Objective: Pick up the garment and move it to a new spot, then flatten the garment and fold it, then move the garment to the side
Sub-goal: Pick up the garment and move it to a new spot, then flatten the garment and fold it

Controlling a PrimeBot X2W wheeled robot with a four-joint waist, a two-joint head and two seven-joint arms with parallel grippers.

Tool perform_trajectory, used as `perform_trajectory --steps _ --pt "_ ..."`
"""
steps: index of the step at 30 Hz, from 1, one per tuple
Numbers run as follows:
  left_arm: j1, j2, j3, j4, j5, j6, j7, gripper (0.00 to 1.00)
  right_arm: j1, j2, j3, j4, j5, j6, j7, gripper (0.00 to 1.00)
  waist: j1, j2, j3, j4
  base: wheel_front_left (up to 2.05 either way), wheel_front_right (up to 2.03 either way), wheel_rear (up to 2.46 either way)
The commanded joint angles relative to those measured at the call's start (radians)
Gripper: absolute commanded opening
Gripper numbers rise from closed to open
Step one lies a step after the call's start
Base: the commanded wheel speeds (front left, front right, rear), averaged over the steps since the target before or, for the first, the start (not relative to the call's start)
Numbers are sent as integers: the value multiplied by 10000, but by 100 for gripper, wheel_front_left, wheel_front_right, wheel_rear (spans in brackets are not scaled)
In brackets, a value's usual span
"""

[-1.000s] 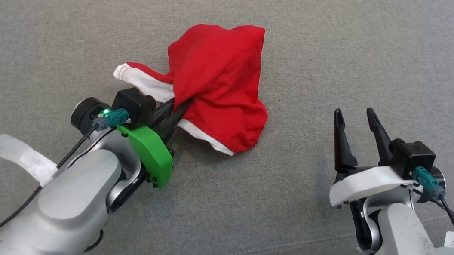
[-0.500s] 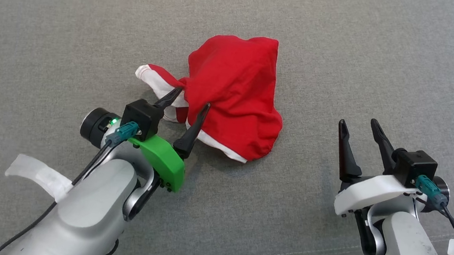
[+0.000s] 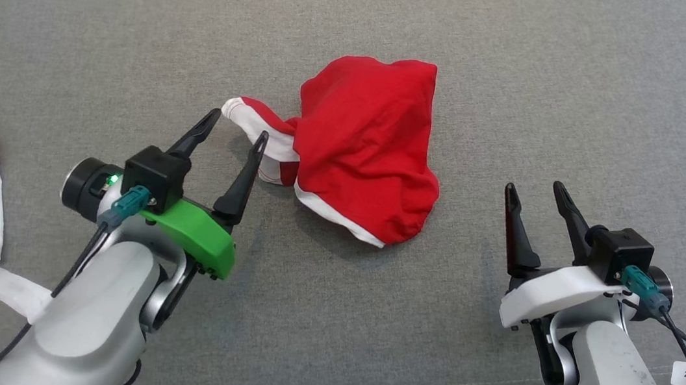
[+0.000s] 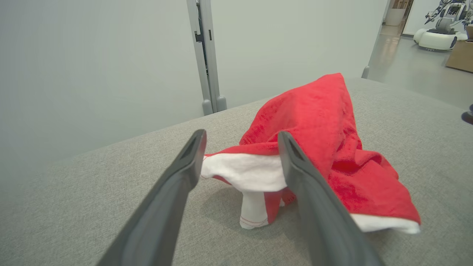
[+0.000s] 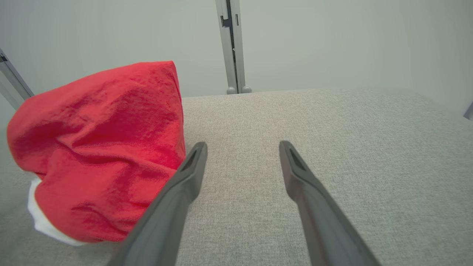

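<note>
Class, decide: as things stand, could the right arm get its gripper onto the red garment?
Probably yes. The right gripper is open and empty, and bare grey cushion lies between it and the red garment. Nothing appears to block the path.

You are in what looks like a robotics lab. Pale grey partition panels (image 4: 92,66) joined by a grey metal post (image 4: 206,55) stand behind a grey woven upholstered work surface (image 3: 558,94). Beyond it, on a polished floor (image 4: 402,70), are a white-bodied robot (image 4: 439,35) and a brown cardboard box (image 4: 460,55).
</note>
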Motion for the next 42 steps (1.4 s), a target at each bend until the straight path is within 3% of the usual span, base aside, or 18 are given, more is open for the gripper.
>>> perform_trajectory --steps 1,6,16,20,28,31,32,33,34,42 --pt "-48 169 178 214 -76 -144 -39 100 -78 -23 59 27 98 1 -45 100 0 -1 22 -107 0 0 0" --pt "-558 413 275 1014 -84 -533 -40 100 -123 -82 118 22 165 1 -45 100 0 -1 122 -363 0 0 0" --pt "-1491 408 296 3106 -1103 -1276 461 100 -276 -75 296 5 194 1 -45 100 0 -1 363 -991 0 0 0" --pt "-1819 467 -45 3727 -1561 -1349 847 100 -288 -142 281 -2 225 1 -45 100 0 -1 437 -1234 0 0 0" --pt "-2277 820 -1407 3697 -3122 -1353 2000 100 -318 -198 261 -48 209 1 -45 100 0 -1 591 -1404 0 0 0" --pt "-2406 859 -1844 3745 -3478 -1355 1979 100 -329 -229 268 -72 197 1 -45 100 0 -1 646 -1406 0 0 0" --pt "-2426 810 -1954 3768 -3636 -1355 1935 85 -338 -236 270 -75 193 1 -45 100 0 -1 660 -1399 0 0 0" --pt "-2450 761 -2051 3820 -3774 -1355 1882 39 -344 -254 263 -81 183 1 -45 100 0 -1 674 -1384 0 0 0" --pt "-2544 799 -2182 3902 -3703 -1355 1736 0 -348 -259 268 -85 171 1 -45 100 0 -1 687 -1375 0 0 0" --pt "-2738 521 -2939 4574 -4240 -1355 1106 0 -338 -308 233 -61 82 1 -45 100 0 -1 674 -1252 0 0 0"
